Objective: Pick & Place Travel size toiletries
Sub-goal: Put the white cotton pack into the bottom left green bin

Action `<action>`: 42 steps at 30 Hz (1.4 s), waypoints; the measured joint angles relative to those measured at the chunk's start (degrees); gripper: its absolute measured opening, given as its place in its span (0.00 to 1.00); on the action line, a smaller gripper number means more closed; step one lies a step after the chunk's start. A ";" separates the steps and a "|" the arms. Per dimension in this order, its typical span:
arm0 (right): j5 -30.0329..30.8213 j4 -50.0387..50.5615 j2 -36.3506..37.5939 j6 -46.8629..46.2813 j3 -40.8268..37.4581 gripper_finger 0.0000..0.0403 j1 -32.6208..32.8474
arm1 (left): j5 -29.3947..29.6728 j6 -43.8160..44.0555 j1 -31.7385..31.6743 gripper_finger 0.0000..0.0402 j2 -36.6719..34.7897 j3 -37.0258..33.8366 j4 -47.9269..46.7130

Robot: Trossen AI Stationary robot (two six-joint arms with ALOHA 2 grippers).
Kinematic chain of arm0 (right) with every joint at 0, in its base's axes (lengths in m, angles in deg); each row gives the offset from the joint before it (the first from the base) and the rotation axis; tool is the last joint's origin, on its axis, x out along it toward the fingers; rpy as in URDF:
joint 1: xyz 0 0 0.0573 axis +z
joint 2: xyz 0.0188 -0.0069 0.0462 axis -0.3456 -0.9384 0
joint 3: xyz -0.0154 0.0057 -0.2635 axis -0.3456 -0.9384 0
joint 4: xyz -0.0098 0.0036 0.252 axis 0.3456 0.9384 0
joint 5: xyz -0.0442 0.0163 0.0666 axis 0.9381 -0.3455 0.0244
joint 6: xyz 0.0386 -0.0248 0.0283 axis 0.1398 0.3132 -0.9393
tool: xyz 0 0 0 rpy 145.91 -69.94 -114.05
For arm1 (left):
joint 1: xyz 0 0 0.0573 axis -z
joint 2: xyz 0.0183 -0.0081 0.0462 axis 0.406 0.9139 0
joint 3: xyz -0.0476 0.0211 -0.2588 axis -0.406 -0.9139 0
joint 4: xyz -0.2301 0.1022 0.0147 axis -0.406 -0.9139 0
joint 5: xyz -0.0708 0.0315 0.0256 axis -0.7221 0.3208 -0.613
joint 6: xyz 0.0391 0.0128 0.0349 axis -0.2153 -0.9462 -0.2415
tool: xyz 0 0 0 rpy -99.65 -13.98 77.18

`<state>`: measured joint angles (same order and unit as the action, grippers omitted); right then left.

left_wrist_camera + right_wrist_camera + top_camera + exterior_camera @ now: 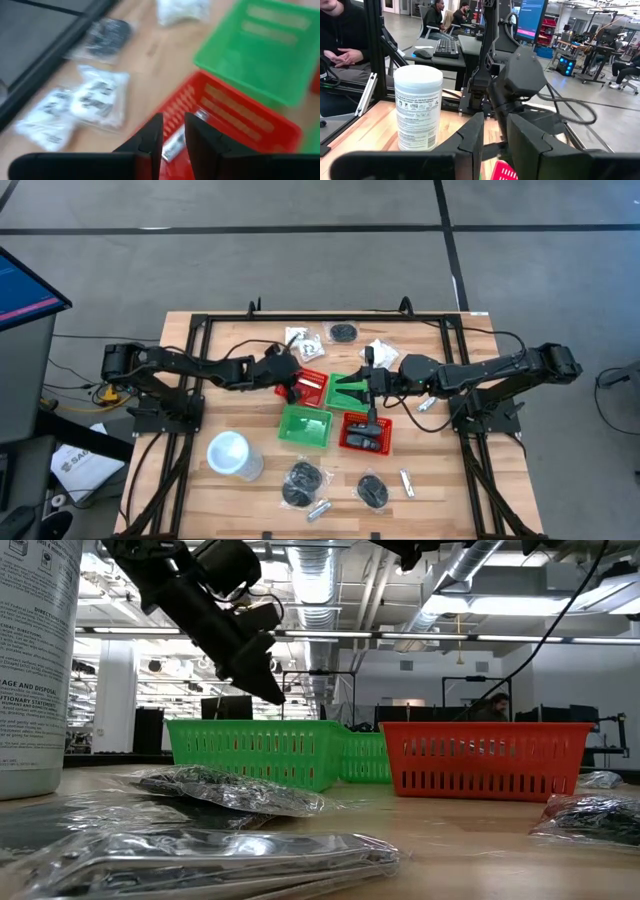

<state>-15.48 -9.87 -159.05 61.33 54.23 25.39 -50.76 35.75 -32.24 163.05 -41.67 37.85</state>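
Observation:
My left gripper (292, 378) (173, 131) hangs part open, slanting down over the near-left rim of the far red basket (314, 383). A silvery tube (172, 145) lies inside that basket below the fingers, apart from them. In the low view the left gripper (268, 685) hangs above the baskets. My right gripper (368, 383) (494, 131) is part open and level over the far green basket (348, 390), pointing toward the table's left. White packets (303, 343) (97, 97), a black bundle (343, 332) and another white packet (380, 352) lie on the far part of the table. Black bundles (300, 481) (372, 491) and tubes (319, 509) (407, 481) lie near the front edge.
A second green basket (305, 426) and a red basket (364, 433) holding dark pieces sit nearer the front. A white round cup (230, 453) stands front left. One tube (426, 405) lies right of the baskets. A black frame (200, 320) rims the table. People sit beyond the table (340, 45).

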 joint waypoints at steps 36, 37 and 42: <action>0.00 1.22 -0.02 2.64 0.02 0.19 -0.46 | -14.93 9.69 -20.79 0.39 12.55 2.58 8.10; 0.00 1.25 -0.02 2.55 0.02 0.19 -0.45 | -14.45 9.69 -20.79 0.39 13.22 3.10 8.17; 0.00 1.67 -0.02 2.51 0.02 0.19 -0.42 | -10.13 9.25 -20.79 0.39 15.45 4.69 8.42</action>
<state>-15.48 -8.19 -159.07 63.84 54.25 24.97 -60.89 45.00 -53.03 178.50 -36.98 46.27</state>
